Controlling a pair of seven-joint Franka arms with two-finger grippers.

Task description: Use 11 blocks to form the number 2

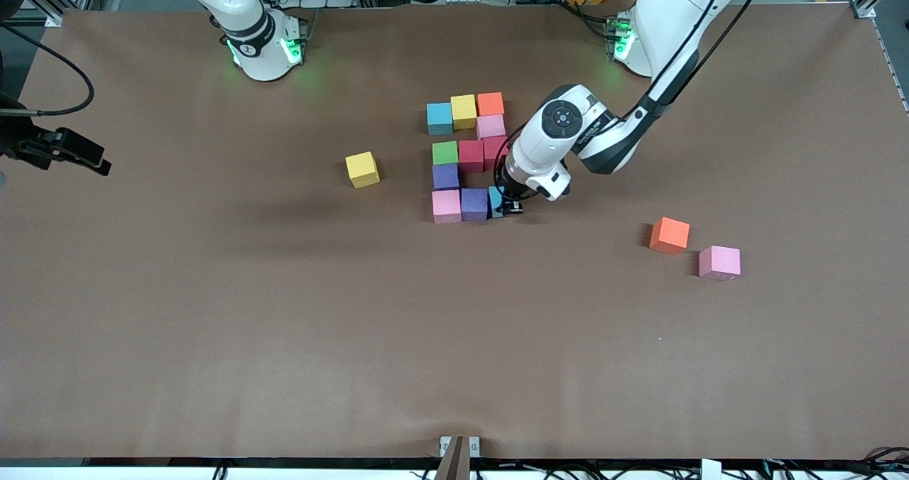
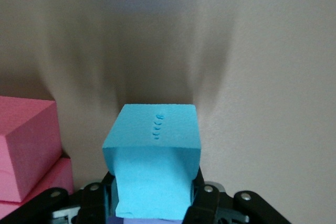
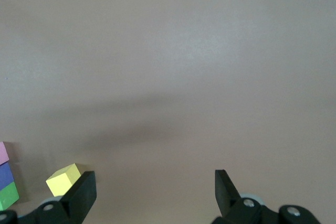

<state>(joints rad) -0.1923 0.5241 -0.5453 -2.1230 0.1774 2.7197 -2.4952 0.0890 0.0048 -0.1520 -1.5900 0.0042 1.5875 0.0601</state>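
Eleven-block count: ten cubes sit in the number 2, plus the blue cube in the left gripper as the last one.
Landmark: purple cube, middle of the row nearest the front cam.
Blue cube pos: touching or v. close beside the purple cube, toward the left arm's end of the table; looks down at table level but can't confirm it rests flat.
Left gripper: clamped on the blue cube, fingers pinching its two sides in the wrist view; red cubes just beside.
Risk 1: if jaws open w/ cube tilted or not seated, it may settle skewed, leaving a gap to the purple cube.
Risk 2: fingers sit close to the purple cube; opening or lifting off-axis could nudge it & the pink cube next along, bending the row.
Risk 3: wrist hangs close to the red cubes above the purple cube's row; a careless lift could clip them.
Left arm pose: reaches in from its base, elbow bent, wrist pointing steeply down over the row's end.
Right gripper: spread wide, nothing in it; arm waits off by its end of the table, well away from the purple cube.
Strays: yellow cube, orange cube, another pink cube, all well apart from the purple cube.
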